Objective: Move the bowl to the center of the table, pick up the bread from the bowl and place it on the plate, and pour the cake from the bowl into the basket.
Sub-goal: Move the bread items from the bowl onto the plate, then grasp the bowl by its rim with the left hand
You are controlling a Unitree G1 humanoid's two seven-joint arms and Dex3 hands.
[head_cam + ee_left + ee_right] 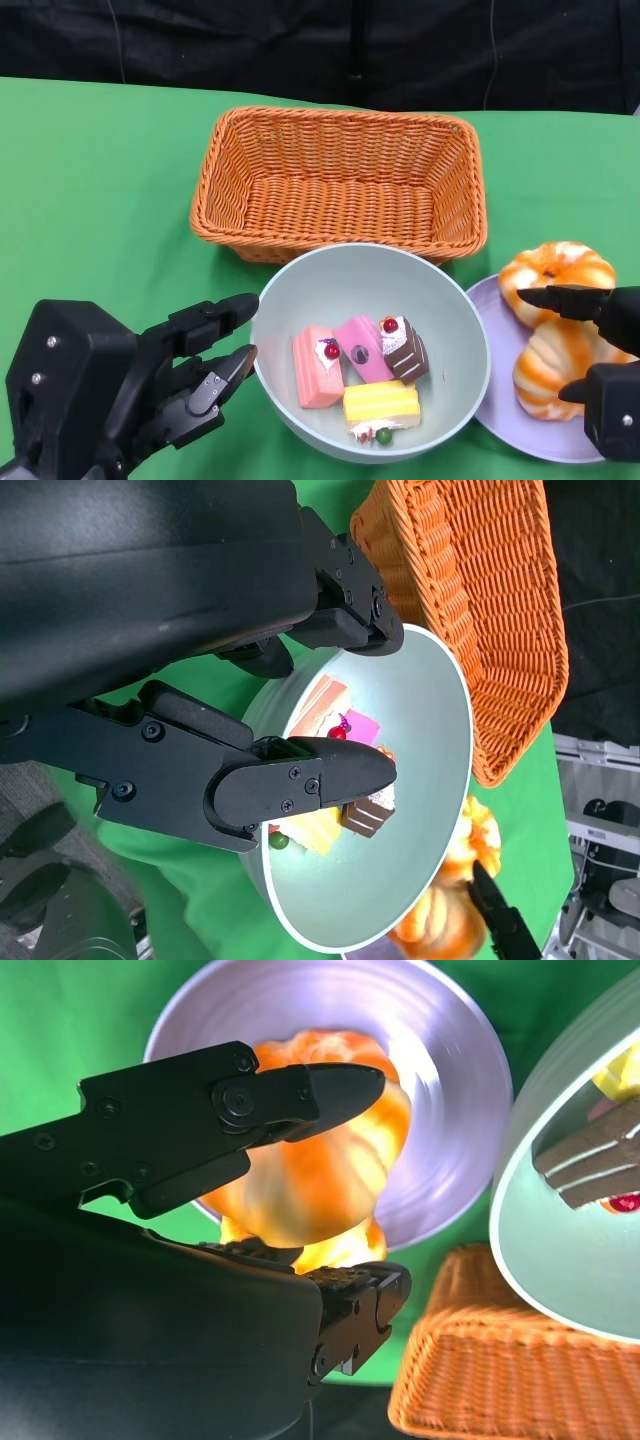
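The pale green bowl [300, 290] stands at the table's middle front with several small cakes [365, 370] inside. Just right of it lies the purple plate [500, 420], and the orange and white bread [555, 270] sits on it. My right hand [610, 410] is open around the bread, one finger across its top and another at its near side. The right wrist view shows the bread [320, 1180] lying between those open fingers [300, 1095] on the plate [440, 1080]. My left hand [120, 390] is open, its fingers spread close to the bowl's left rim [400, 880].
The orange wicker basket [340, 185] stands empty right behind the bowl, almost touching it. Green cloth covers the table, with free room to the left of the basket and bowl. A black backdrop runs along the far edge.
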